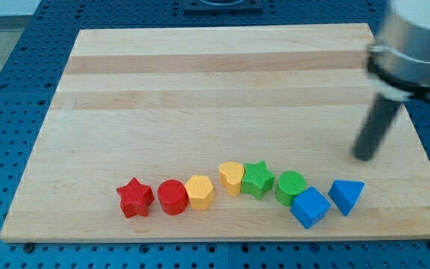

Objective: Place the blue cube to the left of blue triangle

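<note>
The blue cube [310, 207] sits near the board's bottom edge, just left of the blue triangle [346, 196], with a small gap between them. The cube touches the green cylinder [291, 186] at its upper left. My tip [363, 158] stands on the board above and to the right of the blue triangle, apart from every block.
A row runs left from the green cylinder: green star [257, 179], yellow heart [231, 177], yellow hexagon [199, 192], red cylinder [173, 197], red star [135, 197]. The wooden board [200, 82] lies on a blue perforated table; its right edge is close to my tip.
</note>
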Tool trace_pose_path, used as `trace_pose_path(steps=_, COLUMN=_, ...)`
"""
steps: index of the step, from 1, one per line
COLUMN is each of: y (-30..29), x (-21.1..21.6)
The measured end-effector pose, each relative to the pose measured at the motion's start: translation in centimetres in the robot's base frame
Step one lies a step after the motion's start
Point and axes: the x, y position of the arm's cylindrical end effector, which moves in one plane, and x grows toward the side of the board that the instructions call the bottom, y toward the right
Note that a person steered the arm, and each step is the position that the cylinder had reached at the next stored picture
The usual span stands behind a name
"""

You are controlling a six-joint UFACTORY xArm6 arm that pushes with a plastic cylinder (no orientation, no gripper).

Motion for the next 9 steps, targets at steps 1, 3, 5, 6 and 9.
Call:
trace_pose_path(steps=1, y=6.2, x=4.9)
trace_pose_path(steps=3, y=5.2, x=10.9)
trace_pose_path(steps=5, y=-0.3, x=10.9)
trace_pose_path(steps=6, y=-2.2, x=10.9)
trace_pose_path(steps=9, y=-9.2, x=11.0)
